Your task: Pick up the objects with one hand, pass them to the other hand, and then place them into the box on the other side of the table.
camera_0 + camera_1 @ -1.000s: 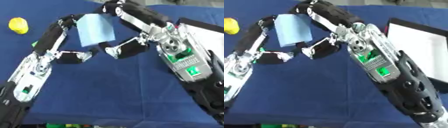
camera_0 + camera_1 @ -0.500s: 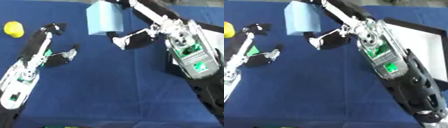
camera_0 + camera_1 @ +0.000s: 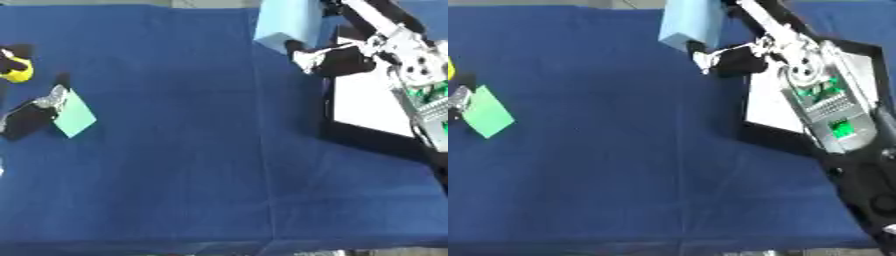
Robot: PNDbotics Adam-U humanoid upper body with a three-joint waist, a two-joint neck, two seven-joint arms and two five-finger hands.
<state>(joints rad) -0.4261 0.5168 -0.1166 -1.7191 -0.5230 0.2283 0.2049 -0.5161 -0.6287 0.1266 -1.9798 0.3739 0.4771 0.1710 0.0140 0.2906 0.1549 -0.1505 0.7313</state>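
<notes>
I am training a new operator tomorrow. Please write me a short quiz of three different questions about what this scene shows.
1. True or false: the right hand holds the light blue block.
2. Which thing lies nearest the left hand? A) a green card B) a red cup C) a spoon
3. Fill in: the box with the white inside stands on the ______ side of the blue table.

Key: 1 true, its fingers are curled round it, near the box. 2 A, beside the hand; whether they touch cannot be told. 3 right.
</notes>
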